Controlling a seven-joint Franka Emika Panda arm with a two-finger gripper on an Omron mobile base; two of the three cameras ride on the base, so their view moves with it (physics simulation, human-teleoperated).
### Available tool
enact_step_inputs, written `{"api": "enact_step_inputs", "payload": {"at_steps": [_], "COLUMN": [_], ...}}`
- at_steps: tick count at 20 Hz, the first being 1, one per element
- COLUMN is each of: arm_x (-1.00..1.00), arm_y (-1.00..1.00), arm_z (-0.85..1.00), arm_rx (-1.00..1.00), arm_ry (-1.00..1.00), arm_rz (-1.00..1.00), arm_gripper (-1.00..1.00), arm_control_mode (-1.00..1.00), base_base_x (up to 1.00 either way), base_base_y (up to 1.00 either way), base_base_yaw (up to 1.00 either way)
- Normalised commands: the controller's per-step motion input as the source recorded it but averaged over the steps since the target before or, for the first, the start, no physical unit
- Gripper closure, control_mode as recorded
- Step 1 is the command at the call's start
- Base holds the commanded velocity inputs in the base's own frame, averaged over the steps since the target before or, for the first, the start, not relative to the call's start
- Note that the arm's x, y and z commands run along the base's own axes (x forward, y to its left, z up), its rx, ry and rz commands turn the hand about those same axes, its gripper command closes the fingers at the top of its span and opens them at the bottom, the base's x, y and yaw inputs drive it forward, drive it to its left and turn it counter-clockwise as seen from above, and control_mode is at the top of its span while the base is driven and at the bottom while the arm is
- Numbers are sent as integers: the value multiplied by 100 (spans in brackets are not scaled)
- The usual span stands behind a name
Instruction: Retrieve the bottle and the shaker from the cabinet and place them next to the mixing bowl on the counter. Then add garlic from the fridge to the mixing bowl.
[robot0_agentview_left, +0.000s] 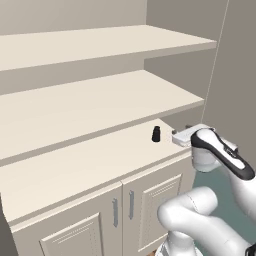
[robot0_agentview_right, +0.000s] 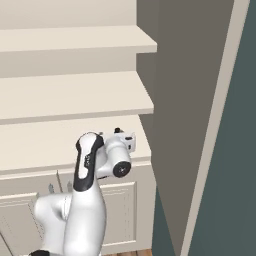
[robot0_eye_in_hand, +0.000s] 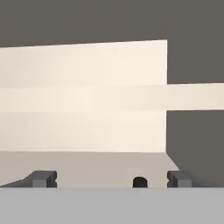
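Shaker (robot0_agentview_left: 156, 134): stands upright on the lowest open shelf of the cabinet (robot0_agentview_left: 75, 170), near its right end, above the panelled double doors (robot0_agentview_left: 120, 210) with grey handles.
Gripper (robot0_eye_in_hand: 112, 179): level with that shelf at its right front corner, pointing in along it; fingers (robot0_eye_in_hand: 43, 178) spread wide, nothing between them.
Gap: shaker sits just beside the hand in the left base view, apart from it; in the hand view its dark top (robot0_eye_in_hand: 139, 181) shows between the fingertips, nearer the right one.
Upper shelves (robot0_agentview_left: 100, 95): bare cream boards.
Arm (robot0_agentview_right: 90, 165): rises in front of the doors, bent toward the shelf.
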Motion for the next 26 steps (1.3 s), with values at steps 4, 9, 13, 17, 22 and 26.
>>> {"api": "enact_step_inputs", "payload": {"at_steps": [4,9,13,17,22,26], "arm_x": [-9,-12,-10,-10,0,2], "arm_y": [26,32,20,32,11,15], "arm_z": [-7,-9,-6,-11,-13,-40], "arm_rx": [0,0,0,0,0,0], "arm_ry": [-8,-3,0,0,0,1], "arm_rz": [10,10,5,2,0,-3], "arm_gripper": [-100,-100,-100,-100,-100,-100], "arm_control_mode": [-100,-100,-100,-100,-100,-100], "base_base_x": [0,0,0,0,0,0], "base_base_y": [0,0,0,0,0,0], "base_base_yaw": [0,0,0,0,0,0]}}
